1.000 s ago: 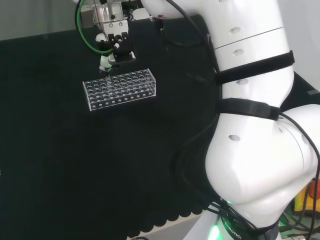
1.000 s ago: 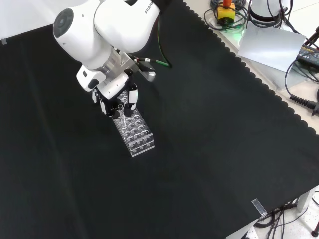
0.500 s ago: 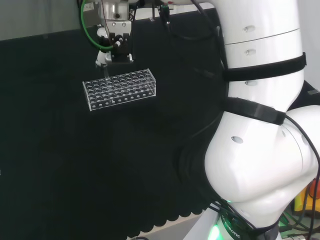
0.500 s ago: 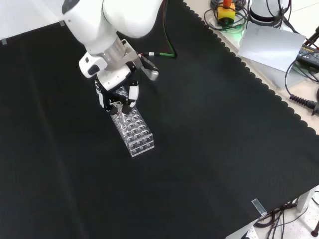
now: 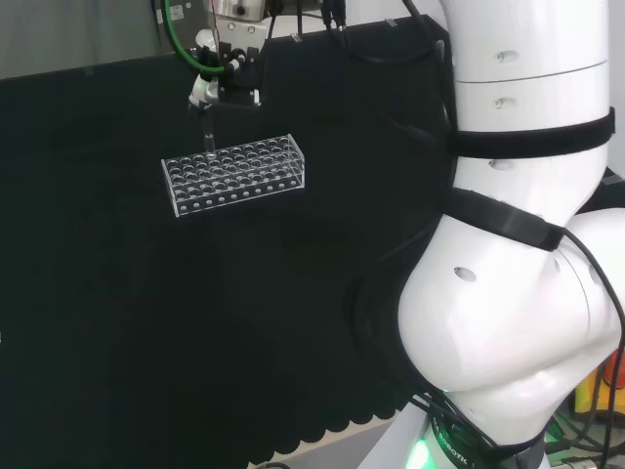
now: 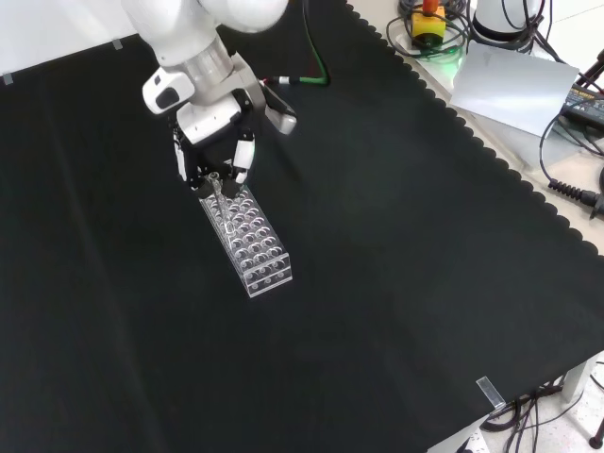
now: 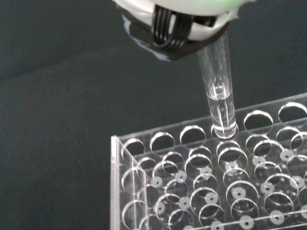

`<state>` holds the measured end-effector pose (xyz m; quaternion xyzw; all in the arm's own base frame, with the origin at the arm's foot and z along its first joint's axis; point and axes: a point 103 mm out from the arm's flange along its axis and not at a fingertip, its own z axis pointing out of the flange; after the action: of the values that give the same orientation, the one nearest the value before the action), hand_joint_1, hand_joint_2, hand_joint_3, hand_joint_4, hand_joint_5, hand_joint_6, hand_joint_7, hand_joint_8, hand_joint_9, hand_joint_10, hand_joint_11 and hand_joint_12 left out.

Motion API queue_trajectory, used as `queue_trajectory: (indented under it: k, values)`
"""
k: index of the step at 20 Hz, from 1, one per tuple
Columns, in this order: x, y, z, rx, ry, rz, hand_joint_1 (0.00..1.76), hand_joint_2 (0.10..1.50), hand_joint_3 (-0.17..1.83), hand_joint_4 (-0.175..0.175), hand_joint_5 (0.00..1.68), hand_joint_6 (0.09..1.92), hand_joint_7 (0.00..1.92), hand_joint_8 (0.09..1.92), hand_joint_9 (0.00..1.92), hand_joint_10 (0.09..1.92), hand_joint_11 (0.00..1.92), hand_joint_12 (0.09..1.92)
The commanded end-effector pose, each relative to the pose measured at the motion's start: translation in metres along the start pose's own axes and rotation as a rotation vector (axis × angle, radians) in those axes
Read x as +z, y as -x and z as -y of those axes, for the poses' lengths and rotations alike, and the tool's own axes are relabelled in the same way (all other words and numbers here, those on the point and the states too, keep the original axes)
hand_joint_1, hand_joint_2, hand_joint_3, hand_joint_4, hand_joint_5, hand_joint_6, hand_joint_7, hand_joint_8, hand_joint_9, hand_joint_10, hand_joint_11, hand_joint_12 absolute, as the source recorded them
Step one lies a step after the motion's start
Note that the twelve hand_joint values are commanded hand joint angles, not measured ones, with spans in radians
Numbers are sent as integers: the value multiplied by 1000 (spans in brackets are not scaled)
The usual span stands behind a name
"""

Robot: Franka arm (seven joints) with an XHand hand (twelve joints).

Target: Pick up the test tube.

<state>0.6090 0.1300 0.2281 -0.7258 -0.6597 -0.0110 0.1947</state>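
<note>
Up a bit since 1 s ago: my hand (image 6: 213, 151) has risen w/ the test tube (image 7: 218, 91), and the tube's rounded bottom now sits right at the top plate of the clear rack (image 6: 246, 240), just at the mouth of a hole in the edge row, per wrist view. Tube is upright, clear, w/ a liquid line showing partway up. My fingers (image 6: 243, 158) are curled & clamped on the tube's upper end.

Head view, left to right: rack (image 5: 234, 176) stands on the black-cloth counter (image 5: 146, 322); my hand (image 5: 223, 83) hangs above its far edge, tube (image 5: 207, 137) hanging down from it to the rack top; then the white arm links at right.

Front view: hand is over the rack's upper-left end, rack running down-right from it on the counter (image 6: 396, 283).
</note>
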Motion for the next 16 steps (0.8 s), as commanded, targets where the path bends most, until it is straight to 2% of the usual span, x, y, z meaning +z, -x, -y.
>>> queue_trajectory:
  k: [1, 3, 5, 11, 16]
  values:
    - [-25, 6, 8, 10, 22, -75, 1304, 747, 449, -175, 1306, 511, 1660, 598, 1441, 577, 1128, 1014]
    - [-33, 6, 10, 12, 27, -96, 1387, 804, 340, -175, 1266, 545, 1651, 598, 1313, 601, 1121, 1011]
    - [-42, 8, 13, 10, 30, -117, 1412, 826, 299, -175, 1251, 559, 1648, 600, 1271, 611, 1118, 1010]
    - [-68, 14, 21, 0, 74, -149, 1420, 837, 281, -175, 1244, 567, 1647, 602, 1257, 615, 1117, 1011]
    - [-93, 15, 29, -5, 104, -144, 1420, 839, 277, -175, 1243, 569, 1646, 603, 1256, 616, 1117, 1012]
